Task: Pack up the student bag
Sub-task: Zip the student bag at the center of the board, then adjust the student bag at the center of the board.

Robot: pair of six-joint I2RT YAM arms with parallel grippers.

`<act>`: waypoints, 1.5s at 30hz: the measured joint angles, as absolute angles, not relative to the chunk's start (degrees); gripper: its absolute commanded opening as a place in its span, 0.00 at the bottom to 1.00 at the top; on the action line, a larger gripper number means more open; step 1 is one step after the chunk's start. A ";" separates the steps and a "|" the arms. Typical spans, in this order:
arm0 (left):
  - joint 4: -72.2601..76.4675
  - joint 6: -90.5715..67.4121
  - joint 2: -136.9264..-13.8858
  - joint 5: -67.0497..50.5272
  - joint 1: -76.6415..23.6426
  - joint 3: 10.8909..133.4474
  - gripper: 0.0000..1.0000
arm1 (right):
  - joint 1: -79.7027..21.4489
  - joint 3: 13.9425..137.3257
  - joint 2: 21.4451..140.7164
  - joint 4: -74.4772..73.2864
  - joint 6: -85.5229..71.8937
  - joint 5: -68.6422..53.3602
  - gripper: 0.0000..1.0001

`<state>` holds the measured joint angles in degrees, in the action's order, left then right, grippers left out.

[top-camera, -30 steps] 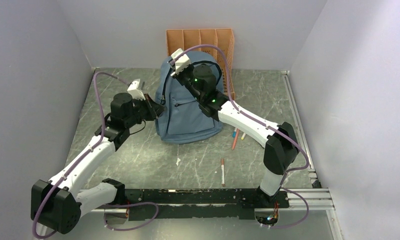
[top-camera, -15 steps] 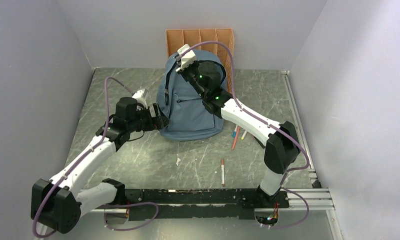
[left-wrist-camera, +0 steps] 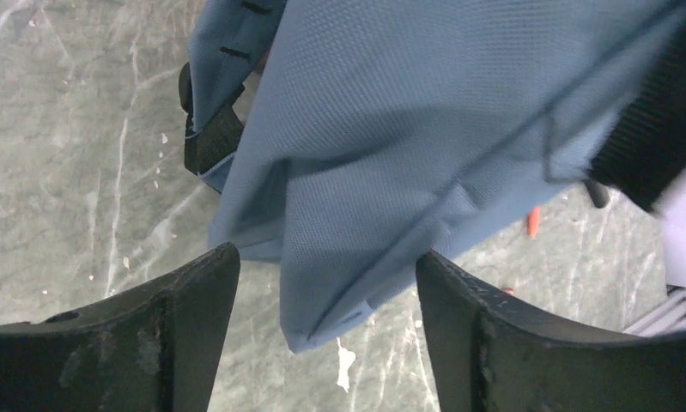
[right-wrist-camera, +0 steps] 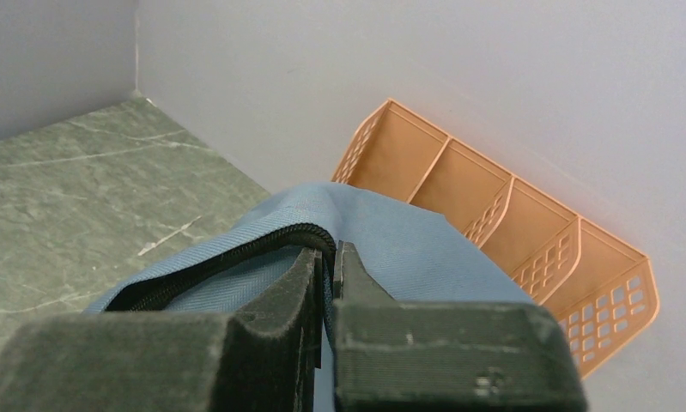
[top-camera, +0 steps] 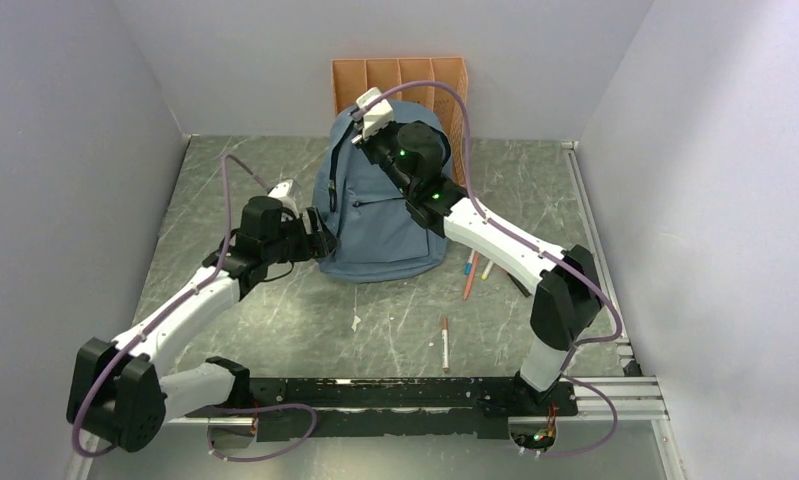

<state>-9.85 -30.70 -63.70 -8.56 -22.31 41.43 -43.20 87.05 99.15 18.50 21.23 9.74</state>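
The student bag (top-camera: 380,215) stands upright at the back of the table, dusty blue with black zip trim. My right gripper (top-camera: 363,140) is at the bag's top. In the right wrist view it (right-wrist-camera: 330,257) is shut on the black-zipped edge of the opening, with blue fabric (right-wrist-camera: 408,240) pinched between the jaws. My left gripper (top-camera: 320,240) is at the bag's lower left corner. In the left wrist view it (left-wrist-camera: 326,283) stands wide open, and a corner of the bag (left-wrist-camera: 322,318) hangs between the fingers (left-wrist-camera: 193,326) without touching them.
An orange slotted file organizer (top-camera: 400,80) stands against the back wall behind the bag, and shows in the right wrist view too (right-wrist-camera: 494,206). Pens lie right of the bag (top-camera: 469,280), with one nearer the front (top-camera: 444,342). Grey walls close in three sides.
My left gripper was shut at the bag's left side; it has opened and moved down, to the lower left corner. The right gripper has lifted the bag's top slightly backward.
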 measured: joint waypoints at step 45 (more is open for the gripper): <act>-61.47 -8.54 -92.33 32.95 -19.40 109.51 0.05 | -56.55 58.08 70.74 4.95 -32.29 3.44 0.00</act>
<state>-61.47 -8.54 -92.33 32.95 -19.40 109.51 -56.55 58.08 70.74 4.95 -32.29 3.44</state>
